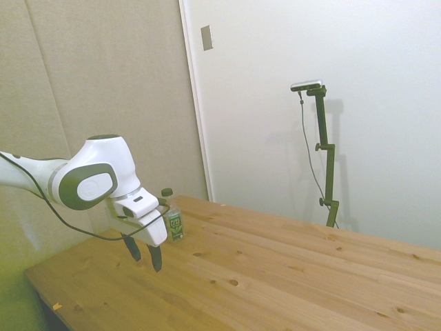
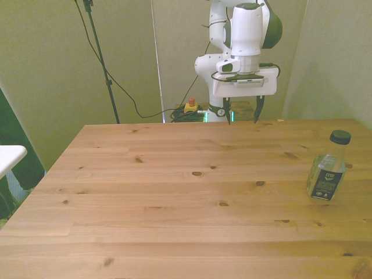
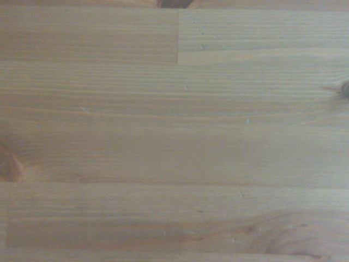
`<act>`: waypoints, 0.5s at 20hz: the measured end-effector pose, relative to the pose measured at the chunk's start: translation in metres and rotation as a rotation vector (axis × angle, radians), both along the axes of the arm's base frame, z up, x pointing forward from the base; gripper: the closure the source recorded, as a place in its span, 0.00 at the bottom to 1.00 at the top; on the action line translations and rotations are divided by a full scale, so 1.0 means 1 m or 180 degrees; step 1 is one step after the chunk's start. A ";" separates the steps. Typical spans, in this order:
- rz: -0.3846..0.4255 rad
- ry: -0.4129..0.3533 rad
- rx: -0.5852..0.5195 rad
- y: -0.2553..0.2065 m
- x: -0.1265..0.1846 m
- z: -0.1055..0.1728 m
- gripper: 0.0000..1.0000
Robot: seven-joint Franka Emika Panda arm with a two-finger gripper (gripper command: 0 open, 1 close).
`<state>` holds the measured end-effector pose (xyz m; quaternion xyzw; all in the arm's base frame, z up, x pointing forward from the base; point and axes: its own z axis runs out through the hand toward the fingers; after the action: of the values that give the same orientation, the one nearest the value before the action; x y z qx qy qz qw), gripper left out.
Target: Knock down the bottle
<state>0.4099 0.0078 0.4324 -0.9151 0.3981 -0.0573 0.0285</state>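
Observation:
The bottle (image 2: 326,168) is small and clear, with a dark cap and a green-and-white label. It stands upright near the table's edge at the front view's right; in the side view the bottle (image 1: 173,216) shows just behind the gripper's body. My gripper (image 2: 242,113) hangs open above the far edge of the table, fingers pointing down, well apart from the bottle. In the side view the gripper (image 1: 143,254) hovers a little above the wood. The wrist view shows only bare wooden planks (image 3: 174,131).
The wooden table (image 2: 174,197) fills most of the front view. A red-and-yellow button box (image 2: 190,106) and cables lie on a wooden stand behind the table. A white surface (image 2: 9,156) juts in at the front view's left.

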 end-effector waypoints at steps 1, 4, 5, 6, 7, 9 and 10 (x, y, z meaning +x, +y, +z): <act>-0.0001 0.0000 -0.0001 0.000 0.000 0.000 0.00; -0.0054 0.0015 0.0014 0.001 0.000 -0.001 1.00; -0.0095 -0.0003 0.0031 0.004 0.001 0.002 1.00; -0.0124 -0.0023 0.0045 0.008 0.002 0.005 1.00; -0.0149 -0.0046 0.0044 0.014 0.004 0.009 1.00; -0.0202 -0.0094 0.0043 0.028 0.008 0.018 1.00; -0.0228 -0.0119 0.0046 0.035 0.012 0.023 1.00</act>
<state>0.4218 0.0433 0.4551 -0.8988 0.4304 -0.0725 0.0405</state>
